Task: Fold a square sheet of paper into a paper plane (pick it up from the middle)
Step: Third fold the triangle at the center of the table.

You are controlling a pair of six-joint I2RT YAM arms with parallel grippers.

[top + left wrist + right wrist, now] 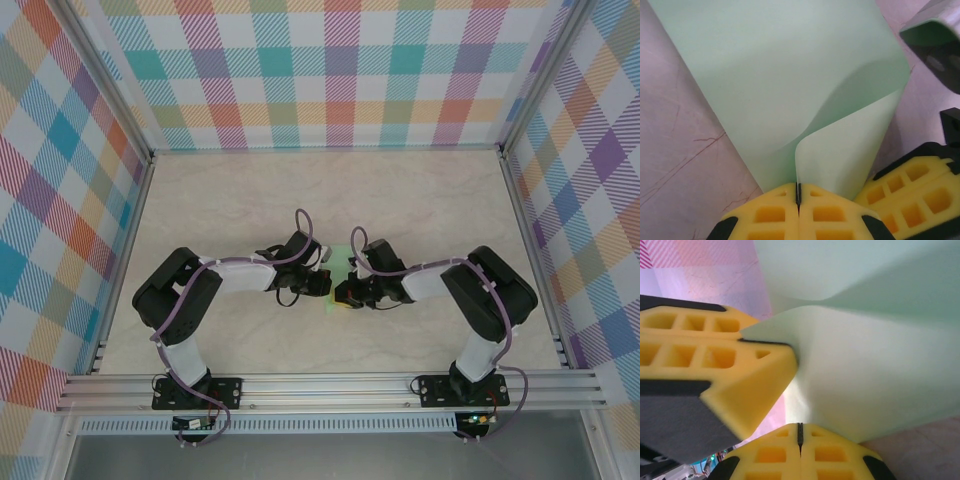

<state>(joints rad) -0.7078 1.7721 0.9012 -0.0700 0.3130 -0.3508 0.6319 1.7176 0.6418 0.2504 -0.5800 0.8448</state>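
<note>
As my left fingers [775,216] and right fingers [832,455] each clamp the green paper [780,75], one corner curls over; where it points, I cannot tell.

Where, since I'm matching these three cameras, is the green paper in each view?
Top external: green paper at table centre, between left gripper and right gripper.
Left wrist: upper middle, corner pinched by left gripper at bottom.
Right wrist: right side, above right gripper.
Shared landmark: left gripper's yellow fingers, left in right wrist's view.
</note>
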